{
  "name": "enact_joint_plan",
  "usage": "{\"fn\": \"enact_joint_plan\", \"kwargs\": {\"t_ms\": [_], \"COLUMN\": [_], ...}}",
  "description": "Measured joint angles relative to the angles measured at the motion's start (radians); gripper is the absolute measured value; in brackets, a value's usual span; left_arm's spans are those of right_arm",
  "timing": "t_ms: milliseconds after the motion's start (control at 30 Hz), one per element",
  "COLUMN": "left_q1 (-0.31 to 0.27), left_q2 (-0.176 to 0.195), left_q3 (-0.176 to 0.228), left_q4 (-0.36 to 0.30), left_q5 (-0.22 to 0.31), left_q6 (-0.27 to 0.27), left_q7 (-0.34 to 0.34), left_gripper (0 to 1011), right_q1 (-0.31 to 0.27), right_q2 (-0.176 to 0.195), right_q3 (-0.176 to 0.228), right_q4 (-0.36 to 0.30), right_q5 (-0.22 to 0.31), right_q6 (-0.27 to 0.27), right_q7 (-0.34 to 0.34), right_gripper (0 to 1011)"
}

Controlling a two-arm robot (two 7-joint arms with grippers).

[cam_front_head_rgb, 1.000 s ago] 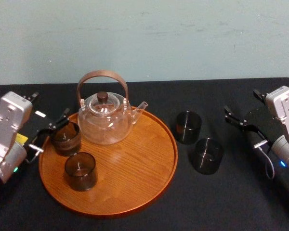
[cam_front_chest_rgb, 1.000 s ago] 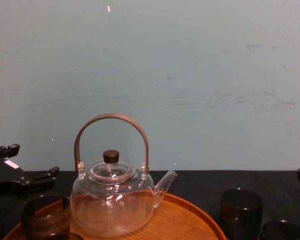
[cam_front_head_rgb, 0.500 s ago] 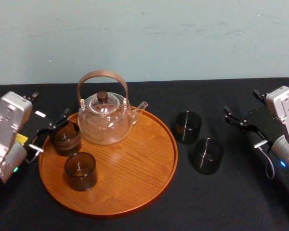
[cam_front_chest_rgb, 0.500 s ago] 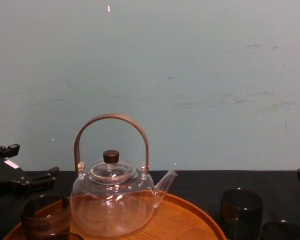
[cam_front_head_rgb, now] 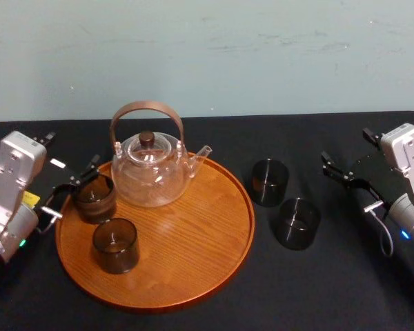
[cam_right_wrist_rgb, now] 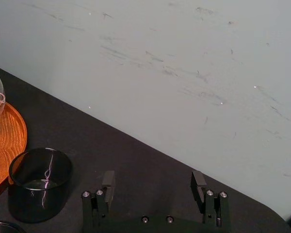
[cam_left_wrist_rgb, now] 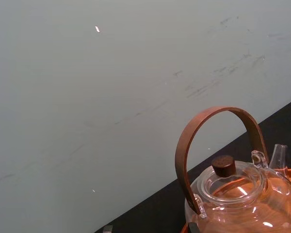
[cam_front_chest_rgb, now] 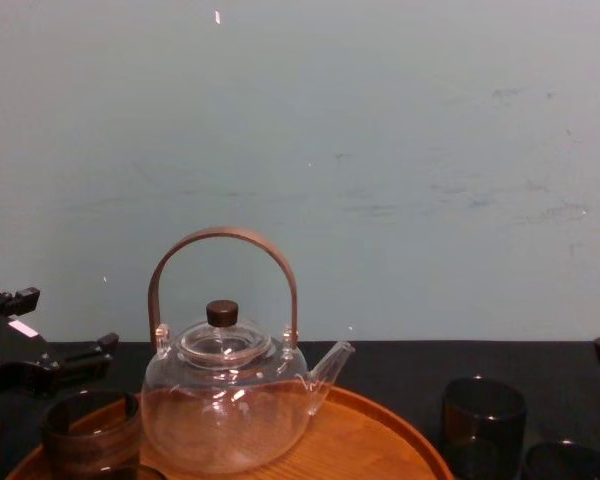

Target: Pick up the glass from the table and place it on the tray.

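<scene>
On the black table [cam_front_head_rgb: 331, 289], just right of the tray [cam_front_head_rgb: 214, 255], stand two dark glasses close together, the back glass [cam_front_head_rgb: 270, 182] and the front glass [cam_front_head_rgb: 297, 223]; the right gripper [cam_right_wrist_rgb: 153, 180] hangs further right of them, its fingers wide apart and holding nothing; the left gripper [cam_front_head_rgb: 74, 181] is at the tray's left edge, fingers apart, just beside a tray glass [cam_front_head_rgb: 94, 198]; a teapot [cam_front_head_rgb: 152, 172] and a second tray glass [cam_front_head_rgb: 115, 245] stand on the tray too.
</scene>
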Motion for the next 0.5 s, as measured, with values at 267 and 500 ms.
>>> {"fn": "enact_joint_plan", "kwargs": {"t_ms": [267,500], "left_q1": [0.0,0.0], "left_q2": [0.0,0.0], "left_q3": [0.0,0.0], "left_q4": [0.0,0.0], "left_q5": [0.0,0.0], "left_q6": [0.0,0.0], "left_q7": [0.0,0.0], "left_gripper": [1001,1002], "right_q1": [0.0,0.0], "right_q2": [0.0,0.0], "right_q3": [0.0,0.0], "right_q4": [0.0,0.0], "right_q5": [0.0,0.0], "right_q6": [0.0,0.0], "right_q7": [0.0,0.0], "right_gripper": [1002,1002]}}
